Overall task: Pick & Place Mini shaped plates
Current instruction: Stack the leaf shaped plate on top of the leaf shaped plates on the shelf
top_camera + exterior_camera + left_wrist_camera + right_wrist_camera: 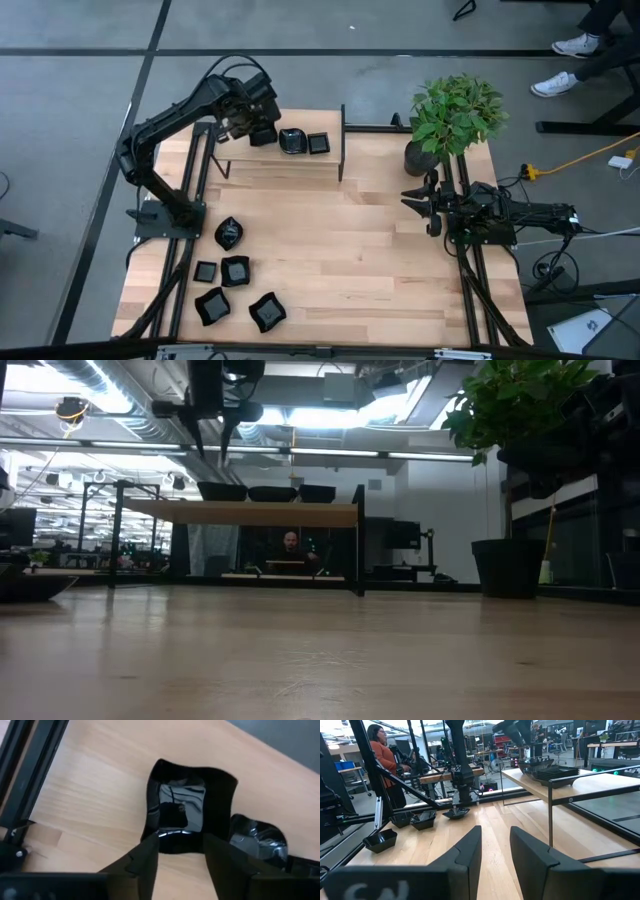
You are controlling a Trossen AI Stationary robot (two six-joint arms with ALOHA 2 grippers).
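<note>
Left wrist view: left hand (179,865) parted, gripping nothing, above wavy-edged plate (187,810) lying flat on shelf (90,795), no clear long axis.

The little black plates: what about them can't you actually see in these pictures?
- High view: the left gripper covers the shelf's third plate.
- Low view: shelf plates show edge-on, shapes unreadable.
- Left wrist view: fingers hide the wavy plate's near rim.

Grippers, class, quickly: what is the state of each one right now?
Left gripper: open above a wavy-edged plate on the shelf, holding nothing.
Right gripper: open, empty, waiting beside the plant pot.
</note>
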